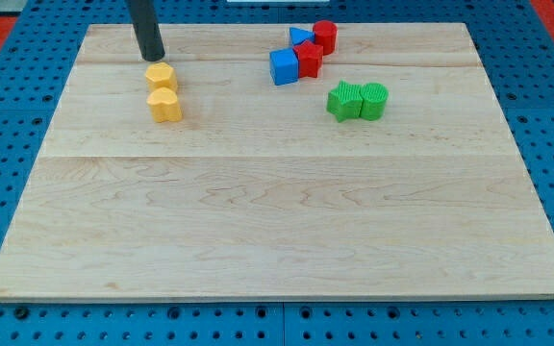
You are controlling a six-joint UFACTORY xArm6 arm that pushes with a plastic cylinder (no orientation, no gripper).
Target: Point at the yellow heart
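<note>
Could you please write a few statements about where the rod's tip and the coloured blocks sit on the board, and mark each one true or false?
1. My tip is just above the upper yellow block, towards the view's top. True.
2. The two yellow blocks lie at the view's right. False: both, including the lower yellow block, sit at the upper left of the wooden board.
3. The green blocks sit side by side, right of the blue cube. True.
4. The red blocks stand alone, away from any blue block. False: they are clustered with the blue cube and a blue triangular block.
</note>
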